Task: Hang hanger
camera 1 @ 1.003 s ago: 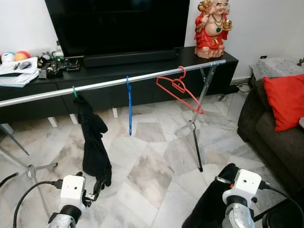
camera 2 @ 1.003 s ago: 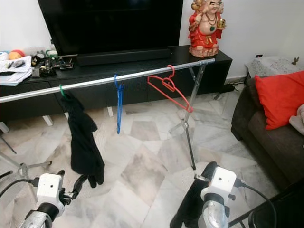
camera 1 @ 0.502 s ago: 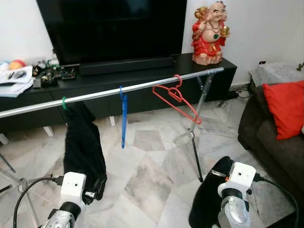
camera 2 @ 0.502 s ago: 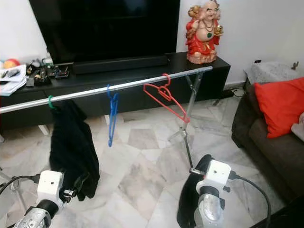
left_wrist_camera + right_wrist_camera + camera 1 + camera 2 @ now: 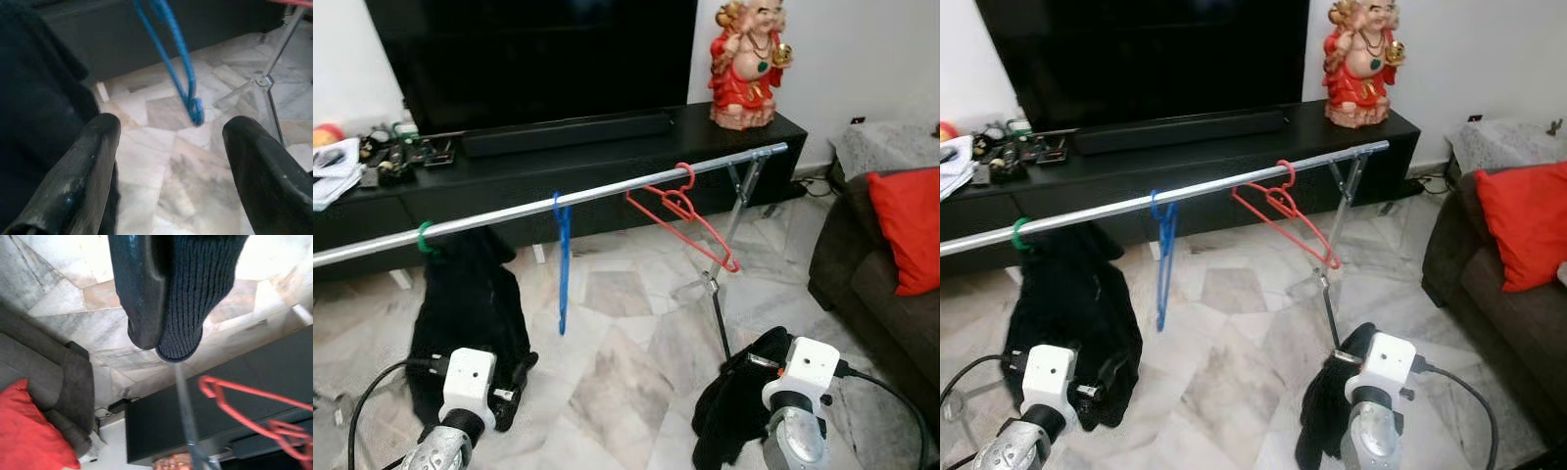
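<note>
Red plastic hanger (image 5: 683, 204): hooked on the silver metal rail (image 5: 607, 189), at 1 o'clock, tilted.
Left gripper (image 5: 168, 147): low at 7 o'clock, fingers spread wide, holding nothing.
Right gripper (image 5: 146, 328): low at 5 o'clock, clamped on a black knitted garment (image 5: 734, 406).

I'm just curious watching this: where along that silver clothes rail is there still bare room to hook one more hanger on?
The silver metal rail is bare between the green hanger hook with the black garment and the blue plastic hanger, and again leftward of the green hook. It is tighter near the red wire hanger, which sits close to the rail's end stand. The right gripper holds dark knit cloth.
</note>
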